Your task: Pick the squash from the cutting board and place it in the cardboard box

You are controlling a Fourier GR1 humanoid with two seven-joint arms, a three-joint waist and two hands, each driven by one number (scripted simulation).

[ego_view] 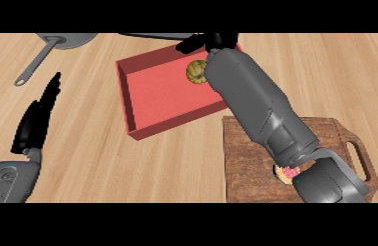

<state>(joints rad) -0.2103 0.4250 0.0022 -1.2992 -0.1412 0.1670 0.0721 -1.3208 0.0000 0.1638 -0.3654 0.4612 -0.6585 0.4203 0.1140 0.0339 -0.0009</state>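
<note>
One squash (pixel 196 71), yellow-green and ribbed, lies inside one red open-topped box (pixel 159 92), near its far right corner and partly hidden by the right forearm. One brown cutting board (pixel 247 160) with a handle cutout sits at lower right, just beside the box's near corner. One grey pan (pixel 63 41) with a long handle is at upper left, well apart from the box. A small pink-and-yellow item (pixel 285 173) shows on the board at the edge of the arm; cannot identify it. Right hand (pixel 209 40) extends past the box's far rim, beyond the squash; fingers spread, holding nothing. Right forearm crosses the board and box diagonally. Left hand (pixel 37 120) rests at the left edge, fingers straight and pointing up.
</note>
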